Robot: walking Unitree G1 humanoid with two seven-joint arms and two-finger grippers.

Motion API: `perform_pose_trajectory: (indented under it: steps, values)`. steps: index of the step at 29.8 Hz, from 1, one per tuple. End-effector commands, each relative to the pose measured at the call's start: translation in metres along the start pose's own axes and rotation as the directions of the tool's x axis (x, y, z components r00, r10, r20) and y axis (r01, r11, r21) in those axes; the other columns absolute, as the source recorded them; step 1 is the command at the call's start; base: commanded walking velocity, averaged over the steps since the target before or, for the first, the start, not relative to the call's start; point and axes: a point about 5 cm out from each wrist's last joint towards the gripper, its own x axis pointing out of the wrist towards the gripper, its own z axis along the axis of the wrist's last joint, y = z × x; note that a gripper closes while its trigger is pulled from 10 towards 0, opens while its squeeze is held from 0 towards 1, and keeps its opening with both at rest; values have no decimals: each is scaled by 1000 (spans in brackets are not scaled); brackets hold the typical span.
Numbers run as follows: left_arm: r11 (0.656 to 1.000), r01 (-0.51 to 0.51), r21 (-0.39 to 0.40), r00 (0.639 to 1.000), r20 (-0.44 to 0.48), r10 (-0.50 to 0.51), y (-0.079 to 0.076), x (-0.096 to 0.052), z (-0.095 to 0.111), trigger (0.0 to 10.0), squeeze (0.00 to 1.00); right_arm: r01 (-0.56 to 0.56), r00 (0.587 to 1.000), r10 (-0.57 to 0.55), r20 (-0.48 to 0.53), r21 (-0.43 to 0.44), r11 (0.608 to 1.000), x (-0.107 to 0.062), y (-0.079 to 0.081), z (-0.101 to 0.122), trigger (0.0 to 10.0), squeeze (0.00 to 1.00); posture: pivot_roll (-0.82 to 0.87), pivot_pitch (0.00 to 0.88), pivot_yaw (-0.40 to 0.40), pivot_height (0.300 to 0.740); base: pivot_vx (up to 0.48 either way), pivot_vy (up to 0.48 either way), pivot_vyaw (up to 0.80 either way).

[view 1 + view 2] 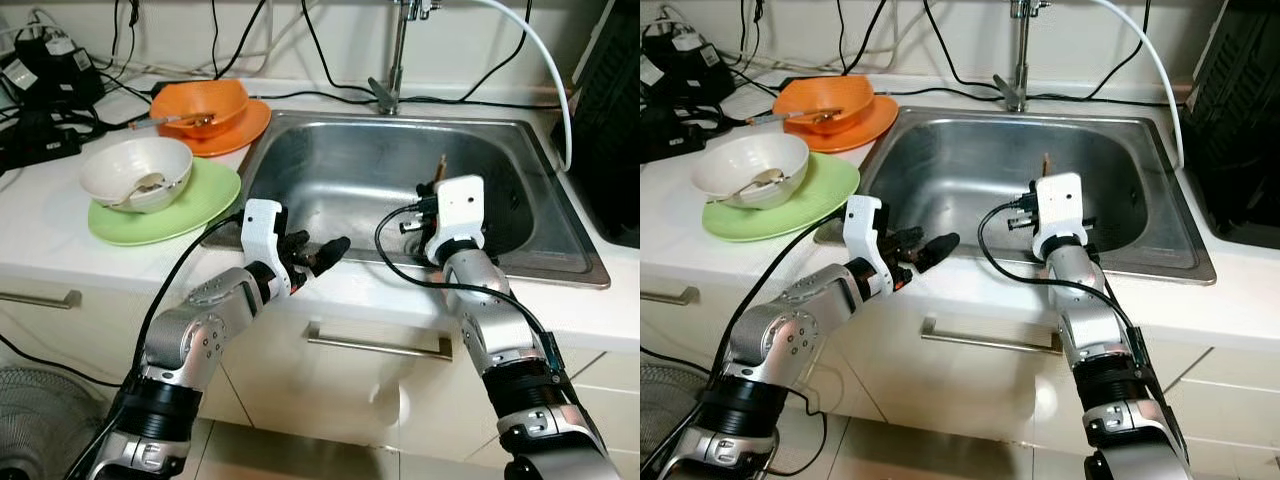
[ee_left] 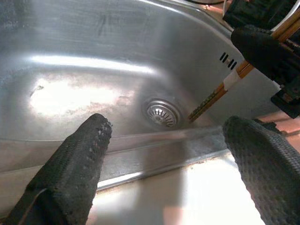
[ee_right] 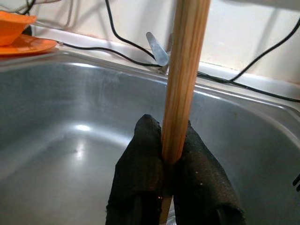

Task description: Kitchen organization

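Looks like the tidy-up has barely got going; the right gripper [image 3: 171, 161] has its jaws pinched on a wooden chopstick [image 3: 185, 79], held over the basin of the steel sink [image 1: 330, 165], so that's one utensil on its way in; the left gripper [image 1: 318, 255] hovers at the sink's front rim with jaws spread, holding nothing; left on the tabletop [image 1: 40, 225], right beside the basin: a white bowl [image 1: 137, 172] with a spoon on a green plate [image 1: 205, 205], and an orange bowl [image 1: 205, 105] on an orange plate [image 1: 245, 128]; most of the job looks undone
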Motion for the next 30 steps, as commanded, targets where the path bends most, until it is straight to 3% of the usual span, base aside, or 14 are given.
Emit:
perform_pose_trajectory:
  steps: [1, 15, 18, 21, 28, 30]
  values:
    - [1000, -23, 20, 998, -55, 24, 2, -3, -9, 10000, 1000, -12, 1000, 12, 12, -9, 1000, 0, 2, -1, 10000, 1000, -66, 0, 66, 740, 0, 0, 0]
    - [999, -30, 38, 997, -64, 32, 1, -1, -10, 10000, 1000, -38, 999, 37, 32, 28, 999, 1, 12, -1, 10000, 1000, -67, 0, 63, 740, 0, 0, 0]
    - [988, -38, 148, 997, -55, 47, -1, -2, -5, 10000, 1000, -37, 999, 35, 28, 86, 996, 2, 11, 1, 10000, 1000, -68, 0, 63, 740, 0, 0, 0]
    - [951, -99, 294, 995, 36, 92, -4, -1, 13, 10000, 1000, -98, 995, 90, 50, 187, 977, 2, 18, 11, 10000, 1000, -69, 0, 66, 740, 0, 0, 0]
    - [910, -223, 349, 969, 183, 167, -2, -4, 32, 10000, 1000, -156, 986, 140, 86, 223, 962, -2, 24, 19, 10000, 1000, -69, 0, 65, 740, 0, 0, 0]
    - [878, -304, 369, 941, 262, 216, 2, -7, 39, 10000, 1000, -170, 984, 152, 94, 227, 959, -5, 27, 20, 10000, 1000, -69, 0, 65, 740, 0, 0, 0]
